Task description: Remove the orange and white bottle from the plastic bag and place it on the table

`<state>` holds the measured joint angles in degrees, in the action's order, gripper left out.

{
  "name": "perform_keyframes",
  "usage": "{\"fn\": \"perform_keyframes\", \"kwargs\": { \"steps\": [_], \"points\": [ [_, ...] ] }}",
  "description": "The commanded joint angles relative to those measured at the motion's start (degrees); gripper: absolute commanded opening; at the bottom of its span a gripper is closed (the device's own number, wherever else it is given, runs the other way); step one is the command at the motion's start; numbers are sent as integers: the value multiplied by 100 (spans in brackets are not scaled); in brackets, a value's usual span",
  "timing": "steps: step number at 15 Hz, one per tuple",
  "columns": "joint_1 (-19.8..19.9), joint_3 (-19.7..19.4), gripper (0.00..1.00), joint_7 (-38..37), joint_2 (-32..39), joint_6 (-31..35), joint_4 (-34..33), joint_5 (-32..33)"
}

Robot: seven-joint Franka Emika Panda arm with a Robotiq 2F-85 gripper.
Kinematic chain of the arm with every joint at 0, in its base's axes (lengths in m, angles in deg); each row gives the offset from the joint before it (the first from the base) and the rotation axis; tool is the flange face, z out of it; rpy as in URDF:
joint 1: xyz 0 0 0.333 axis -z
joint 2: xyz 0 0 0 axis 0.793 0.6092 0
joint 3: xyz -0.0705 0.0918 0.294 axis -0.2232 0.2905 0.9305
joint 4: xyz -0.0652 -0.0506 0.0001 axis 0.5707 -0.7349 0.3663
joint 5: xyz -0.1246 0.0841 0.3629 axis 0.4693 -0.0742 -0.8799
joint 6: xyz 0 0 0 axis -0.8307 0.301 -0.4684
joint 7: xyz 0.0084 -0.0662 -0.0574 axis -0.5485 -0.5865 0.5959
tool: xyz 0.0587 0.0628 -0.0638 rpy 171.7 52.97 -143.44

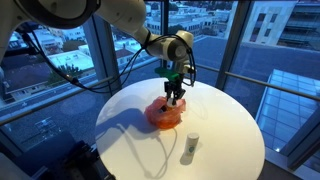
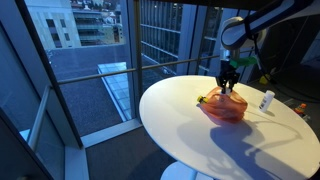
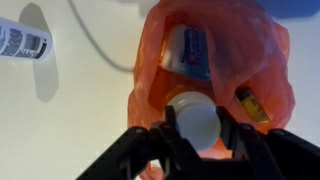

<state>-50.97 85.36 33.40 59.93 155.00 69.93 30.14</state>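
An orange plastic bag (image 1: 160,115) lies on the round white table (image 1: 120,135); it shows in both exterior views (image 2: 225,110). My gripper (image 1: 174,98) reaches down into the bag's mouth (image 2: 227,89). In the wrist view the gripper (image 3: 196,128) is shut on the white cap of the orange and white bottle (image 3: 195,120), which stands upright inside the bag (image 3: 150,85). Its body is hidden below the cap.
A white bottle with a dark label (image 1: 190,147) stands on the table apart from the bag (image 2: 266,100) (image 3: 20,42). Inside the bag lie a white, blue and red packet (image 3: 190,50) and a yellow item (image 3: 252,103). Windows surround the table.
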Motion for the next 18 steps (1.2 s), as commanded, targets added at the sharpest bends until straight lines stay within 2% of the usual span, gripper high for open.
{"fn": "perform_keyframes", "kwargs": {
  "steps": [1,13,18],
  "points": [
    [10,-36,20,-104,-410,7,150,10],
    [247,-182,19,-20,-1658,17,736,16],
    [540,-383,20,-21,-1769,32,900,-24]
  ]
}}
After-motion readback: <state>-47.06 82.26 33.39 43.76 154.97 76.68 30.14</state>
